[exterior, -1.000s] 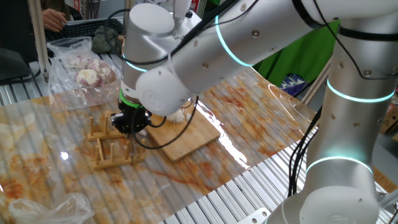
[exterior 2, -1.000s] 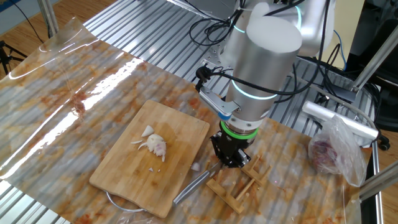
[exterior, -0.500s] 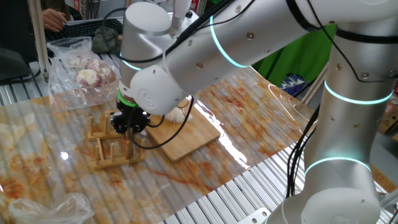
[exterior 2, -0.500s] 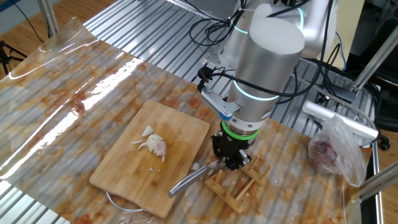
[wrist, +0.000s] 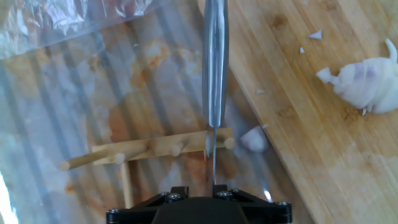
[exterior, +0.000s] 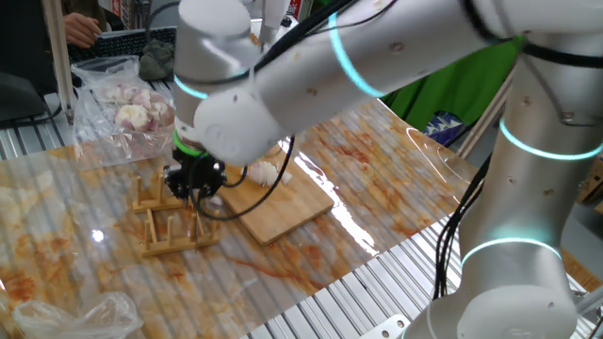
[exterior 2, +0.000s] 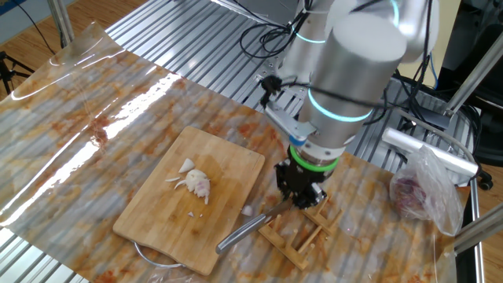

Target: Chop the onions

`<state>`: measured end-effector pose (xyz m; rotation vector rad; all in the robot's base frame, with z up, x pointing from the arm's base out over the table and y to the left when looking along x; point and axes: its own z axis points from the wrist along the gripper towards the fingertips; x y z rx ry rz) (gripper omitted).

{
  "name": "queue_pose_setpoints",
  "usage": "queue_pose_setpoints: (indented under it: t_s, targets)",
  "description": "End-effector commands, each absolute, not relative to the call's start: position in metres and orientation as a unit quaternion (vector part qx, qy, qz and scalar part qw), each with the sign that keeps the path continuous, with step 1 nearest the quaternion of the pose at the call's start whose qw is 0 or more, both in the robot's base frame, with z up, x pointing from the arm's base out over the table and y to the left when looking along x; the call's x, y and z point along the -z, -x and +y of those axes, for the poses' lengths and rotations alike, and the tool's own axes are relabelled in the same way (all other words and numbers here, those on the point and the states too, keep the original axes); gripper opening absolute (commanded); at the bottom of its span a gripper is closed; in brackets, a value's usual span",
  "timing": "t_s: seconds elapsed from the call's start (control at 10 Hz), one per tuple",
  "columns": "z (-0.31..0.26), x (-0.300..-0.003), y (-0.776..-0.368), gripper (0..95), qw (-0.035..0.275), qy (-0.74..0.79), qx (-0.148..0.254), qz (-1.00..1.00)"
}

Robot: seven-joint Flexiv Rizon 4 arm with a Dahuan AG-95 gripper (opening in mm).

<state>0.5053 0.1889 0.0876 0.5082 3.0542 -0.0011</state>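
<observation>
Hand (exterior 2: 302, 198) gripping unmarked knife (exterior 2: 245, 231) beside onions (exterior 2: 194, 182), no legible writing

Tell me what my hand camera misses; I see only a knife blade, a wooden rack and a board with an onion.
Observer: The gripper hangs above the rack, beside the board.
Operator: Check how the knife sits.
Observer: The knife slopes down from the gripper, with its far end lowest, by the board's edge.
Operator: Look for more onions.
Observer: A clear bag of pinkish ones lies behind the rack.
</observation>
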Motion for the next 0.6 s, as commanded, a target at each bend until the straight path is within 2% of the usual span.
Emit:
queue_pose_setpoints:
  t_s: [0.1, 0.3, 0.6]
  targets:
    - [0.189, -0.096, -0.506, 19.0, 0.015, -0.162, 0.005, 0.987]
    - [0.173, -0.126, -0.506, 19.0, 0.007, -0.147, 0.001, 0.989]
    - [0.148, -0.150, -0.510, 19.0, 0.007, -0.131, -0.005, 0.991]
